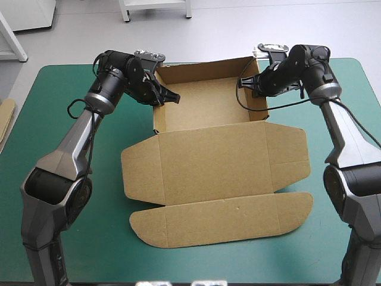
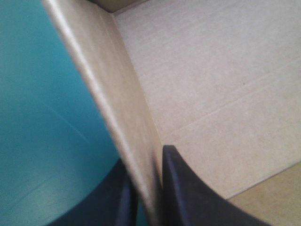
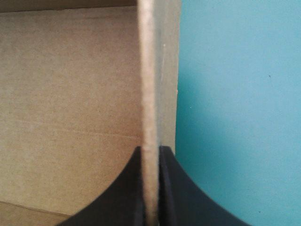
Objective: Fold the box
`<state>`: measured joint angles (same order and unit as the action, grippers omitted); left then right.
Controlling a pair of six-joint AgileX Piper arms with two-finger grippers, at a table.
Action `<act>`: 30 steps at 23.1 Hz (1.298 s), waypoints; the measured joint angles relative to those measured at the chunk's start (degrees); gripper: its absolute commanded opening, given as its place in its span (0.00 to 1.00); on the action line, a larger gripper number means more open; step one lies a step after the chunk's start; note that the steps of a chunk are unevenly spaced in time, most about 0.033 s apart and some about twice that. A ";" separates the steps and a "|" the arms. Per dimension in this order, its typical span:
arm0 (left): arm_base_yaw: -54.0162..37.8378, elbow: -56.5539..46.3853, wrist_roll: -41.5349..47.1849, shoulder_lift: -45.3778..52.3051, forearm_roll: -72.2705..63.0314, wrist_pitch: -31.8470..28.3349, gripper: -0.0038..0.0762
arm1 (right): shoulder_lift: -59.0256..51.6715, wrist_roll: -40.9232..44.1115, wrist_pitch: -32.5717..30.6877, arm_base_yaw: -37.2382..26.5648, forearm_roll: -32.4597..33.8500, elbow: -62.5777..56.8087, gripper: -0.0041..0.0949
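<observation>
Two walls of the box (image 1: 208, 173) gripped: the left and right side walls of its raised tray, one per arm.
Left end effector (image 1: 162, 95): clamped on the tray's left wall, black fingers (image 2: 188, 197) all but together with the board between them. One finger is inside the tray, the other outside over the teal-green cover.
Right end effector (image 1: 244, 83): clamped on the tray's right wall in the same way, the board's edge standing upright in the pinch.
Box position: brown, in the middle of the surface (image 1: 71, 137), with the tray toward the far edge.
Tray: open on top, with far, left and right walls raised.
Lid: flat on the cover, reaching toward the near edge, its side flaps and long round-ended front flap spread out.
More board (image 1: 6, 119): an edge shows at the surface's left edge, well apart from the box.
</observation>
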<state>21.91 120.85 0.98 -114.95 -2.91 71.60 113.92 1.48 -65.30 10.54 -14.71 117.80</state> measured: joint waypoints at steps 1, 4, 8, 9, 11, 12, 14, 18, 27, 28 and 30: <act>0.00 0.00 0.25 -0.45 0.12 0.00 0.05 | 0.00 0.07 -0.29 0.00 0.00 0.00 0.03; 0.00 0.00 1.14 -1.70 0.28 -0.23 0.04 | 0.00 0.41 -0.87 0.29 0.95 -0.05 0.03; 0.00 0.00 1.83 -2.35 0.85 -0.16 0.04 | 0.12 1.11 -1.00 2.78 5.65 -0.05 0.03; -0.05 0.00 1.86 -2.41 1.09 0.07 0.04 | 0.25 1.40 -1.05 3.77 7.39 -0.05 0.03; -0.05 0.00 1.99 -2.41 1.84 0.08 0.04 | 0.59 2.36 -1.15 5.49 10.30 -0.05 0.03; -0.05 0.00 2.04 -2.41 2.14 0.12 0.04 | 0.88 2.76 -1.37 6.23 11.36 -0.05 0.03; -0.18 0.00 2.04 -2.77 2.91 0.12 0.04 | 1.91 3.83 -1.71 7.14 12.34 -0.05 0.03; -0.13 0.00 2.04 -5.04 2.91 0.12 0.04 | 4.08 4.95 -3.71 7.35 13.62 -0.05 0.03; -0.09 0.41 3.14 -9.34 3.42 -0.18 0.04 | 7.98 5.12 -3.97 7.42 14.21 0.01 0.03; -0.09 0.53 3.14 -9.76 3.53 -0.57 0.04 | 8.42 5.12 -3.97 7.42 14.15 0.01 0.03; -0.09 0.65 3.19 -10.16 3.64 -0.88 0.04 | 8.56 5.12 -3.92 7.42 14.09 0.07 0.03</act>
<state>21.82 121.51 4.18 -125.11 0.73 70.72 122.48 6.61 -69.22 17.96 -0.61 117.88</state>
